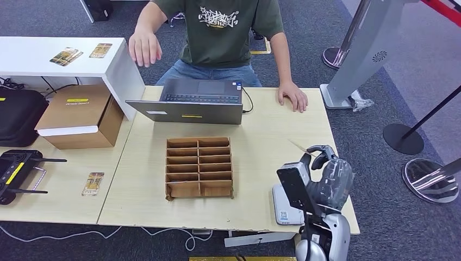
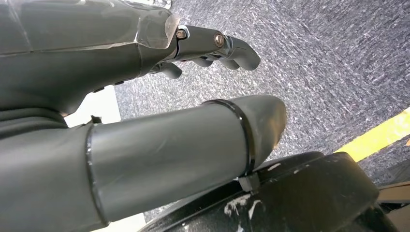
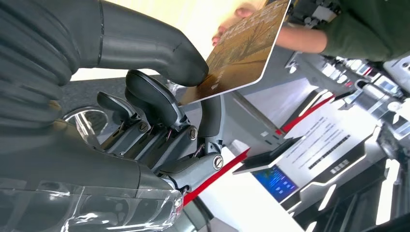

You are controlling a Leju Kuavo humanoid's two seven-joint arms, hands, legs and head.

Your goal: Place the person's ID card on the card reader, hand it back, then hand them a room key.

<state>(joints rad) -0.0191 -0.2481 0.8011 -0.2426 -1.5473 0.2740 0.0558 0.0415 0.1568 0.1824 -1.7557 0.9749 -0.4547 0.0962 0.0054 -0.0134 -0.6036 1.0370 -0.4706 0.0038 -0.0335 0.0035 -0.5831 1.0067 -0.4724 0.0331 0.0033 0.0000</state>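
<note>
ID card (image 3: 241, 48) is sitting pinched between the thick thumb and a dark finger of the right hand (image 1: 326, 174), gripped by one corner so that most of its gold face is jutting free of the fingers. In the head view the card is showing only as a thin pale edge (image 1: 298, 145) above the tabletop (image 1: 261, 125), angled toward the person's hand (image 1: 293, 97) resting on the far edge. Holding it by the corner is probably leaving the person a free side to take, or a flat face to lay down. The white card reader (image 1: 285, 209) is lying just beneath and beside the right hand, at the near edge of the tabletop, so the card is staying close to it; whether the reading step is already done I cannot tell. The left hand (image 2: 212, 46) is hanging over grey carpet, its fingers held open around nothing. Room keys are likely the cards lying on the white shelf (image 1: 65, 56), well apart from the right hand, past the cardboard organiser (image 1: 199, 167) and laptop (image 1: 190, 100).
</note>
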